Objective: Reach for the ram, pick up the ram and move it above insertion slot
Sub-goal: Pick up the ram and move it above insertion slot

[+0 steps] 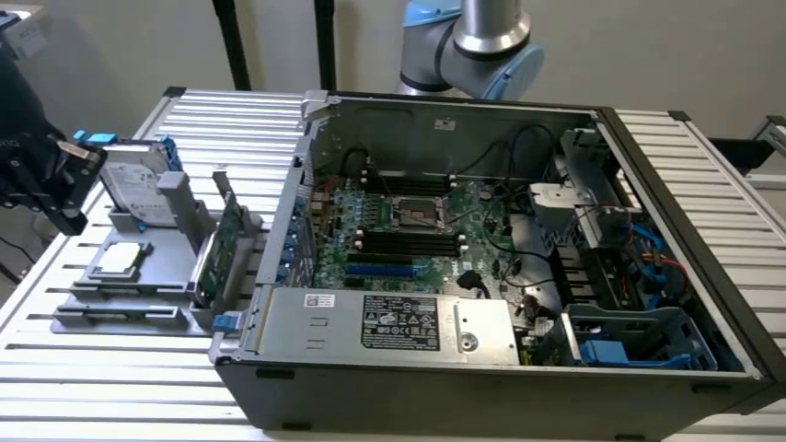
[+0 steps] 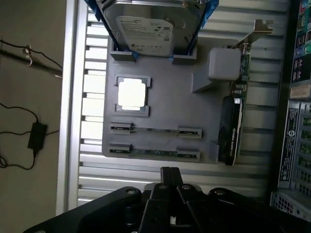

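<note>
Ram (image 2: 155, 152) lies edge-on, a thin greenish strip in the grey holder (image 2: 165, 97); tool (image 2: 170, 171) pressed together

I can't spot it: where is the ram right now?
The ram stands on edge in the gray holder, in the slot nearest the tool; the holder sits at the exterior view's left.

The gripper (image 2: 169, 171) is black. The holder (image 2: 160, 92) is plain grey, the hard drive (image 2: 150, 24) silver with blue rails (image 2: 210, 9), the expansion card (image 2: 246, 73) green, the bench (image 2: 92, 111) striped in silver.
</note>
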Controlling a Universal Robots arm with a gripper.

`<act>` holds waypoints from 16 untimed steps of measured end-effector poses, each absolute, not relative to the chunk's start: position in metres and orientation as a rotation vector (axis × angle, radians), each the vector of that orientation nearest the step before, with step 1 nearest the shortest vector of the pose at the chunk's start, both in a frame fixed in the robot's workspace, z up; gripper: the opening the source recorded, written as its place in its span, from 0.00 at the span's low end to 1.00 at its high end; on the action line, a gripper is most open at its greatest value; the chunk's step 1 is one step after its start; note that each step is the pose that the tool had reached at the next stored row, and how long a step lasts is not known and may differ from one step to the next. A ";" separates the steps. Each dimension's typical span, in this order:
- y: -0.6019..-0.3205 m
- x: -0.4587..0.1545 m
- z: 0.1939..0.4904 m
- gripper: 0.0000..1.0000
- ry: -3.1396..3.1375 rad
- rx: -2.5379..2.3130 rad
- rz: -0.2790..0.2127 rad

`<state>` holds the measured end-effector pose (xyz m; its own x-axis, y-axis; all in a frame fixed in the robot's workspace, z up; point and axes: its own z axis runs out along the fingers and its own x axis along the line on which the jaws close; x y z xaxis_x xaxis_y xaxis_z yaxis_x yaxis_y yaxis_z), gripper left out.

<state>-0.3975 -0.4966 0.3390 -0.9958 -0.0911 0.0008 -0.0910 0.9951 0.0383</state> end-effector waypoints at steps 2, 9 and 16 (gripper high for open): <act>-0.497 -0.397 0.339 0.11 -3.131 0.199 -0.060; -0.497 -0.397 0.338 0.11 -3.110 0.398 -0.059; -0.497 -0.397 0.337 0.11 -3.076 0.594 -0.059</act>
<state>-0.3975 -0.4966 0.3368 -0.9280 -0.3725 0.0009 -0.3722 0.9274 0.0382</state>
